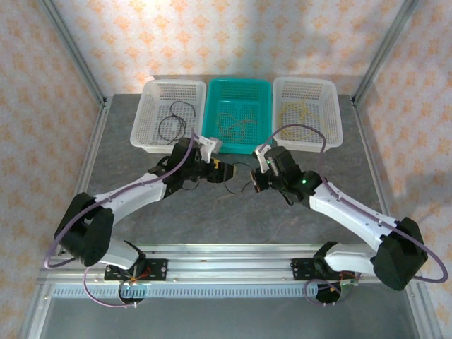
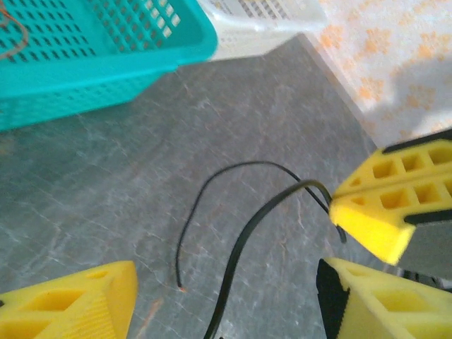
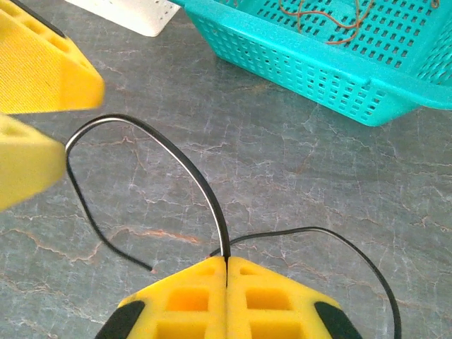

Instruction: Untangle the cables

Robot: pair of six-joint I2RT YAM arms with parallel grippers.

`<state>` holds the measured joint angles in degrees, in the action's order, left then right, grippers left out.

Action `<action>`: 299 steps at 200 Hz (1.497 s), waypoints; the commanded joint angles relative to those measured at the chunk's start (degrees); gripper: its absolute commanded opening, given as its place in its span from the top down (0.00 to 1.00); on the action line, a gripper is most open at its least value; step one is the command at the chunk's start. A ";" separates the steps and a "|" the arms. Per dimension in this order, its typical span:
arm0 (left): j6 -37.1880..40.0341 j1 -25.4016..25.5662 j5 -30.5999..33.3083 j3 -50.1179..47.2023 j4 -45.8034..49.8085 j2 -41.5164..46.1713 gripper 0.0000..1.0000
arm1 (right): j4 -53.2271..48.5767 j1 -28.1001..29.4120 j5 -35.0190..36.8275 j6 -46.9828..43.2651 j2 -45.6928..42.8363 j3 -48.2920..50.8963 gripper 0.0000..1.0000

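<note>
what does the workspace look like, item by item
surface: grey table
job's things: black cable on table; black loop in left basket; orange cable in teal basket; yellow cable in right basket
clutter: nothing seen
grippers: left gripper open, black cable running between its fingers; right gripper shut on it
cables: purple-grey arm cables along both arms
surroundings: metal frame, patterned walls

free: bare worktop (image 1: 233, 219) near the arm bases | blocked: three baskets (image 1: 238, 80) along far edge | mid: black cable (image 3: 223, 236) loops
</note>
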<state>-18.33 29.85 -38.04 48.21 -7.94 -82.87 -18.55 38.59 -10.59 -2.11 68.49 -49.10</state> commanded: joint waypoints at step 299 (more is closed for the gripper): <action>2.74 -2.40 9.94 18.33 7.33 11.09 1.00 | 25.12 -1.06 13.93 10.30 -4.31 -5.99 0.01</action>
<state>-15.94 29.30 -35.07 64.18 -0.56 -72.95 -2.00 37.80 0.71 5.30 62.81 -52.38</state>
